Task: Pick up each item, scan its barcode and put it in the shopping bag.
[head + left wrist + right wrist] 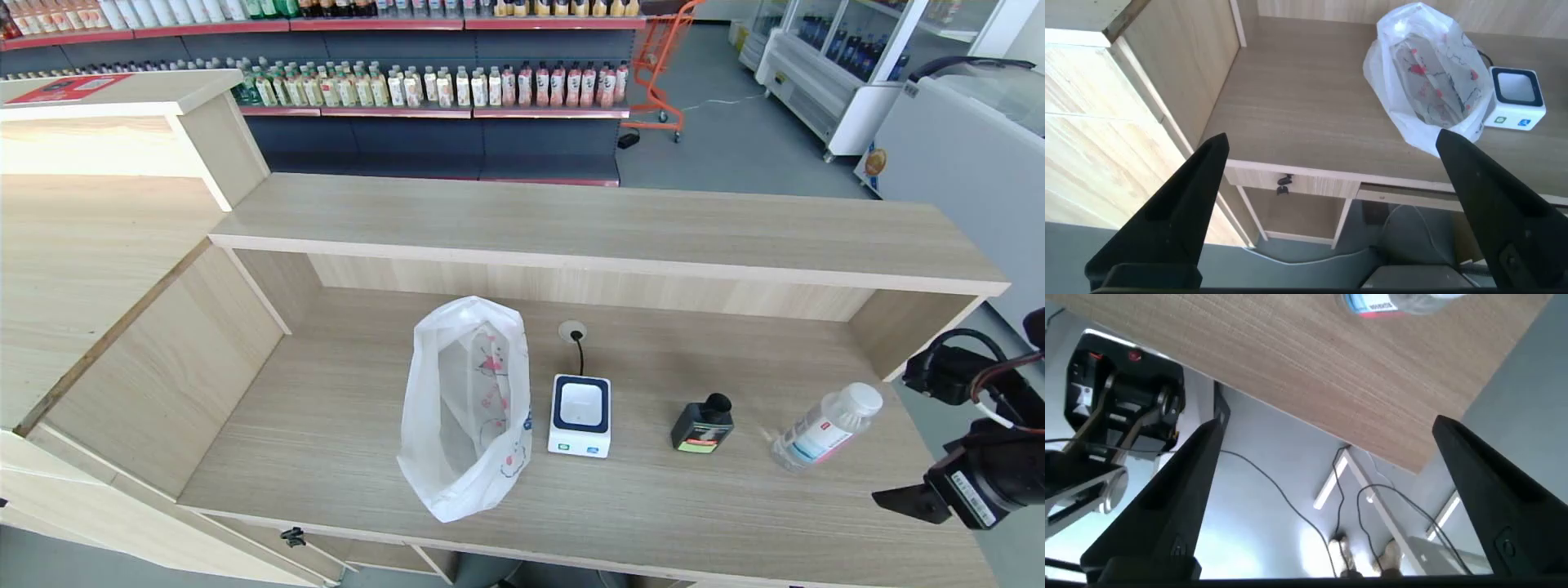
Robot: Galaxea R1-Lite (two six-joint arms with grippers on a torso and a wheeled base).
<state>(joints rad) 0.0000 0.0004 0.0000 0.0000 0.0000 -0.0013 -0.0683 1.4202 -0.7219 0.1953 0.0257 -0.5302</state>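
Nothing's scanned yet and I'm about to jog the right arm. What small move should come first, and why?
Probably swing the right gripper in over the clear bottle. That bottle lies on its side at the right end of the counter, nearest this arm, and the gripper is open, empty and beyond the counter's edge. The dark bottle stands farther in, beside the scanner.

You have a wooden counter (310,441) mid-frame bearing, left to right, shopping bag (469,408), scanner (580,415), dark bottle (702,425), and a lying clear bottle (824,426).
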